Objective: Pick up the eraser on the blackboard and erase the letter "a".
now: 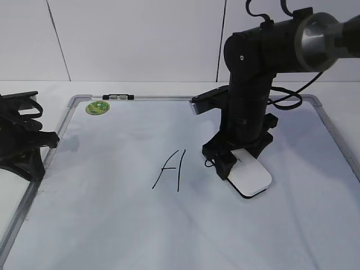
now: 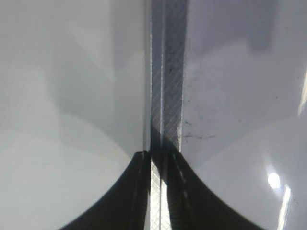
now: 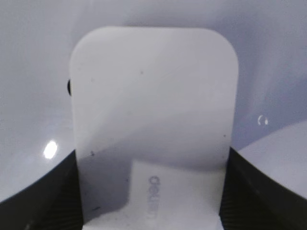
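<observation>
The white eraser (image 1: 252, 175) lies flat on the blackboard (image 1: 112, 225), right of centre. My right gripper (image 1: 242, 154) is shut on it, one finger on each long side. In the right wrist view the eraser (image 3: 153, 105) fills the middle between the jaws (image 3: 152, 191), its grey logo facing up. The letter "a" is almost wholly hidden: only a small black stroke (image 3: 69, 87) peeks out at the eraser's left edge, and a small curl (image 1: 208, 163) shows beside the gripper. My left gripper (image 1: 39, 143) is shut on the board's left frame (image 2: 165, 86), holding it.
A larger capital "A" (image 1: 171, 169) is drawn just left of the eraser. A round green magnet (image 1: 97, 107) and a small black clip (image 1: 118, 97) sit at the board's top left edge. The right arm stands over the board's upper right part.
</observation>
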Motion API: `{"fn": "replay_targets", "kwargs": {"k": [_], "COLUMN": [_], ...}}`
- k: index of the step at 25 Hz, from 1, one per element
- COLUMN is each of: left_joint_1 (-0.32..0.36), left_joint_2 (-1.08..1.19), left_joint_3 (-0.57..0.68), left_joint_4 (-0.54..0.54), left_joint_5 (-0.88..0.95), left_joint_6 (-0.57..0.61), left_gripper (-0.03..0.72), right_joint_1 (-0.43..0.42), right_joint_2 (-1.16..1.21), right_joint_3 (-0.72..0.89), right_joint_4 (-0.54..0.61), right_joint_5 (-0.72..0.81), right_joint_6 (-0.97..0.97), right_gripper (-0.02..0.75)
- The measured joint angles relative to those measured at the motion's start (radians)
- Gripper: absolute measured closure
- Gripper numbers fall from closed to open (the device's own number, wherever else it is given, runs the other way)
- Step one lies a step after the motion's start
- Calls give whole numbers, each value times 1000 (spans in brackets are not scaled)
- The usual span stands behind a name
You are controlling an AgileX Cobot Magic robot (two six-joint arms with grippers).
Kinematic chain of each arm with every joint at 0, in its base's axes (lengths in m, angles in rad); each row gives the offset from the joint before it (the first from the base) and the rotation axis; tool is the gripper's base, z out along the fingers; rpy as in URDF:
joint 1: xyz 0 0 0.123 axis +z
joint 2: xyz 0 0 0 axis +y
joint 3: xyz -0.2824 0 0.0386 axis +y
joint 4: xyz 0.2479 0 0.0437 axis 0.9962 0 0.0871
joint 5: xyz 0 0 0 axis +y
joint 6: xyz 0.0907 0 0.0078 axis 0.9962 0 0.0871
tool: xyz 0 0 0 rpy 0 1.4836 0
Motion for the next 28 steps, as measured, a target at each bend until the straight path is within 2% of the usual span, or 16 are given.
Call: {"fn": "replay_targets", "kwargs": {"k": [5, 13, 18, 24, 28], "left_joint_1": [0, 0, 0, 0, 0], "left_joint_2": [0, 0, 0, 0, 0], "left_joint_3": [0, 0, 0, 0, 0], "left_joint_4": [0, 0, -2, -2, -2], "left_joint_5": [1, 1, 1, 1, 1], "left_joint_6": [0, 0, 0, 0, 0], "left_gripper": [594, 594, 594, 594, 594], "right_joint_1": [2, 65, 76, 88, 54], "right_joint_2": [6, 10, 12, 13, 14], "right_joint_3": [-12, -17, -19, -18, -18], "right_joint_4": [4, -26, -24, -135, -167], "right_joint_5": [6, 6, 8, 13, 17], "right_joint_6": [0, 2, 2, 99, 123], "right_gripper": [203, 203, 203, 203, 203]}}
